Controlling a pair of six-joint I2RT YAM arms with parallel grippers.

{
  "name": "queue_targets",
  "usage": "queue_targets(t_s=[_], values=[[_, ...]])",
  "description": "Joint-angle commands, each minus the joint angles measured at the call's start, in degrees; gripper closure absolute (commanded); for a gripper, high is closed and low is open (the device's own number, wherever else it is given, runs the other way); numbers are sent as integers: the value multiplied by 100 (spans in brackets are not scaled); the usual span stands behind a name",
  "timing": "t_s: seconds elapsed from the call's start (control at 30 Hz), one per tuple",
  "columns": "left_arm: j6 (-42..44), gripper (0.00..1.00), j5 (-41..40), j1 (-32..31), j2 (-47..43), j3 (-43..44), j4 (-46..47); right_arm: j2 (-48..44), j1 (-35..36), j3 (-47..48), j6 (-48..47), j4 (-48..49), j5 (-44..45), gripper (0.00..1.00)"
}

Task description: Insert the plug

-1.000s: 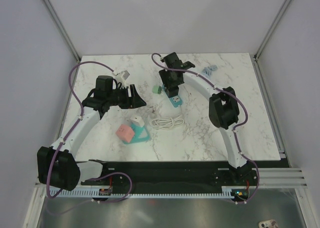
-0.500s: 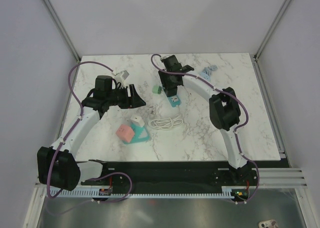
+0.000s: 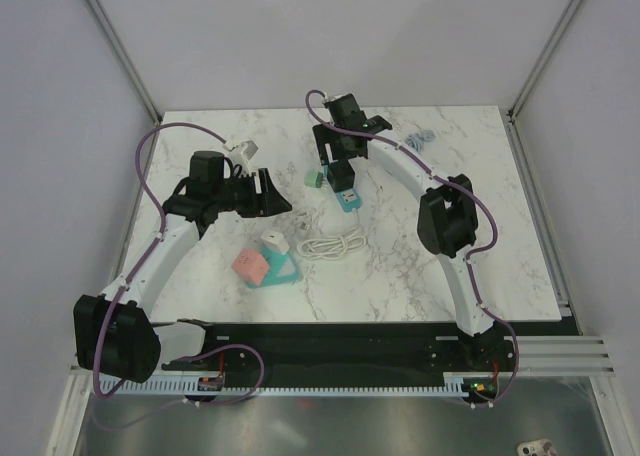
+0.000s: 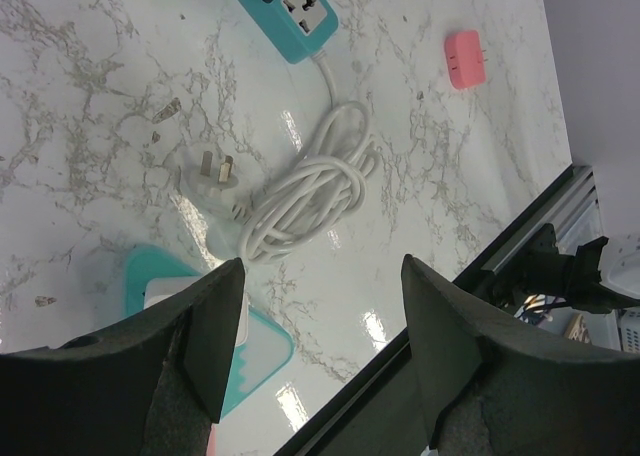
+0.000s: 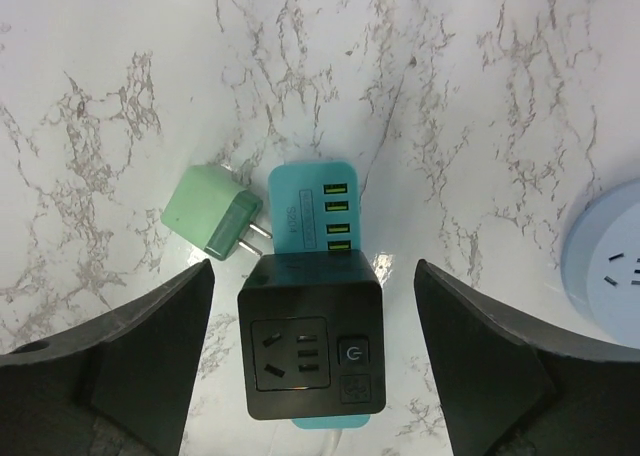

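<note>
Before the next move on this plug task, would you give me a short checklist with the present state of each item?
1. Right end effector open and empty: ok.
2. Black cube adapter sitting on the teal power strip: ok; how deep it is seated, cannot tell.
3. Small green plug inserted: not ok, it lies on the marble tabletop beside the strip.
4. Left end effector open and empty: ok.
5. White coiled cable and its white plug lying clear of both end effectors: ok.
</note>
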Motion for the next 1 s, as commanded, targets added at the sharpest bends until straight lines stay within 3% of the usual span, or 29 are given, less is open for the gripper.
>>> queue_targets(t_s=[0.0, 0.1, 0.23, 0.3, 0.33, 0.4, 0.6, 0.83, 0.97], values=[[116, 29, 183, 34, -144, -7, 158, -354, -2, 282, 38, 44, 73, 11], [125, 29, 157, 34, -161, -16, 167, -547, -11, 168, 151, 53, 160, 14], [125, 29, 140, 34, -161, -7, 167, -750, -11, -61, 310, 26, 275, 27], [125, 29, 148, 34, -161, -7, 167, -838, -11, -192, 345, 35, 222, 41], [125, 29, 148, 34, -161, 2, 158, -856, -11, -236, 363, 44, 222, 54], [117, 29, 157, 34, -153, -7, 167, -917, -11, -447, 372, 70, 205, 64], [116, 29, 201, 34, -153, 2, 176, -927, -2, -1265, 433, 360, -112, 67], [116, 29, 210, 34, -161, -7, 184, -865, 24, -1081, 407, 255, -129, 68], [116, 29, 219, 34, -179, -7, 185, -944, 129, -660, 179, 202, -103, 58]])
